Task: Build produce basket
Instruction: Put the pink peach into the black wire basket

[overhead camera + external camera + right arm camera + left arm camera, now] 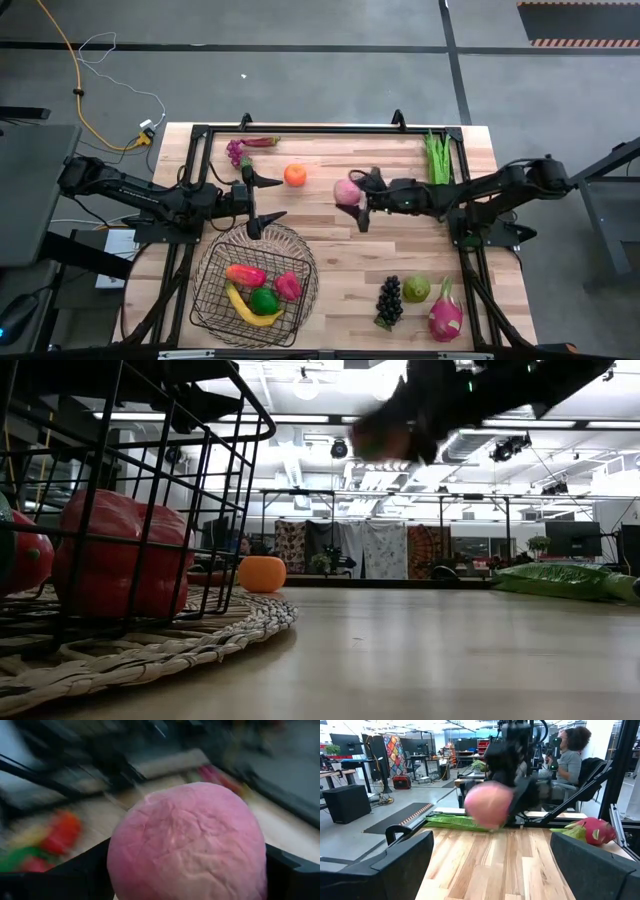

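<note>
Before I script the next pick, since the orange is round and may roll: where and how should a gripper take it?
Grip the orange across its widest middle, coming straight down from above. It sits alone on bare table, nothing touching it, and being round, any side works. The left gripper is probably the nearer one.

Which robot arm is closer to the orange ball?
Left. The left tool hangs just beside the orange; the right tool holds the peach a little farther away.

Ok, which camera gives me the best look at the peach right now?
The right wrist view: the peach fills the picture between the right gripper's fingers. The high view shows the peach small, carried over the table. The left wrist view shows it blurred; the low view, dark and blurred.
</note>
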Motion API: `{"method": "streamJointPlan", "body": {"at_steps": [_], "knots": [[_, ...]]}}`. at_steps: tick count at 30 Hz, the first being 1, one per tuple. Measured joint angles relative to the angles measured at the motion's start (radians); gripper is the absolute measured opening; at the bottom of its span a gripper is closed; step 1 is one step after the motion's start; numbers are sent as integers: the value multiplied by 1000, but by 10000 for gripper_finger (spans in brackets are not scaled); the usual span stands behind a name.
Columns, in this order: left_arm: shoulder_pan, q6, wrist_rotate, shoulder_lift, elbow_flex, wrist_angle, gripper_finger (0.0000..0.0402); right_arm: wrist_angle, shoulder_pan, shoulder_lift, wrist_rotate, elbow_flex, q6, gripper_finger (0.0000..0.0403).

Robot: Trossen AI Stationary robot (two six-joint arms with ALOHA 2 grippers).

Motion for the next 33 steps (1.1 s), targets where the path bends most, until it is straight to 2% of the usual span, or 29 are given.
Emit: {"method": "streamJointPlan", "body": {"at_steps": [5, 13, 29, 33], "knots": [[0, 0, 0, 0, 0, 3, 390, 152, -1, 2, -117, 0, -142, 317], [0, -8, 0, 0, 0, 13, 390, 173, -4, 2, -125, 0, -236, 317], [0, -34, 0, 0, 0, 39, 390, 132, -4, 2, -128, 0, -236, 316], [0, -33, -1, 0, 0, 39, 390, 130, -4, 14, -128, 0, -183, 316]]}}
